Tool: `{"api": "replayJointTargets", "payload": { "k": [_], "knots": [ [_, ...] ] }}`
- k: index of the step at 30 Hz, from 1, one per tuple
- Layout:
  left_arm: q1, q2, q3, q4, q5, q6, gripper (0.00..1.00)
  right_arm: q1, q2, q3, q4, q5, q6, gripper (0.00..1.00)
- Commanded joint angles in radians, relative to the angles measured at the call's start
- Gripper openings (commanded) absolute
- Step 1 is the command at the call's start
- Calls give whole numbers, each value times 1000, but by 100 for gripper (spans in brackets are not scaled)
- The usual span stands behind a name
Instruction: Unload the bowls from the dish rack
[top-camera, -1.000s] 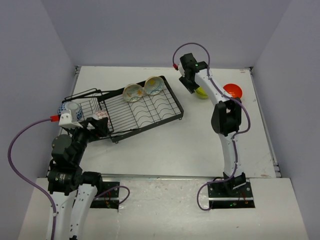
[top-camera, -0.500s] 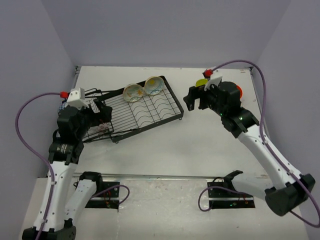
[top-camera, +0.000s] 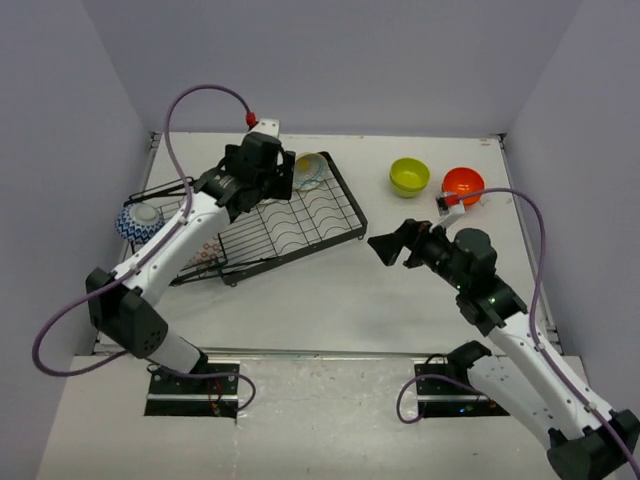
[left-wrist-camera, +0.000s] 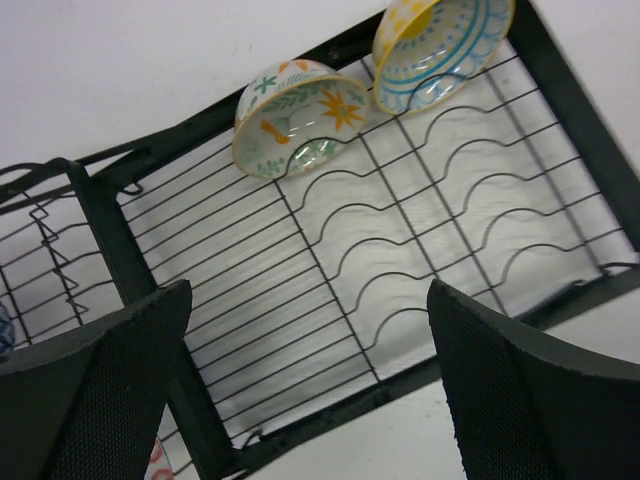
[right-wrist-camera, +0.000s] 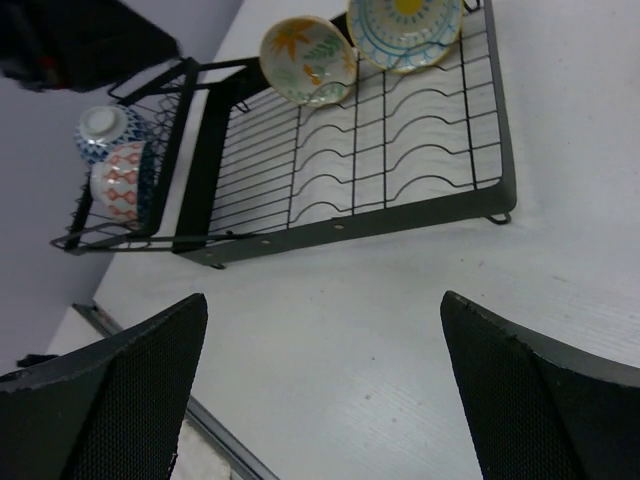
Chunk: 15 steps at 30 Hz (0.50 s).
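Though untouched, bowls (left-wrist-camera: 300, 115) beyond fingers (left-wrist-camera: 95, 400)

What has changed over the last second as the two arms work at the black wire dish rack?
The left gripper swung from the left end of the black wire dish rack toward the leaf-patterned cream bowl at its far edge, open. The right gripper drew back from the lime green bowl to mid-table, open and empty. The rack and all bowls stayed put.
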Motion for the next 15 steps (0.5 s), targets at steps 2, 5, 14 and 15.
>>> {"api": "replayJointTargets", "payload": {
  "k": [2,5,14,15],
  "knots": [
    [3,130,76,30,-140,193,100,-1,-194,-38,-5,-52,47,99],
    [9,241,115,56,-160,271,100,-1,-319,-46,-63,-24,11,99],
    [127,443,202,166,-131,418,100,-1,-420,-77,-105,14,-60,99],
    [141,455,203,184,-139,429,100,-1,-417,-83,-100,14,-57,99]
  ]
}}
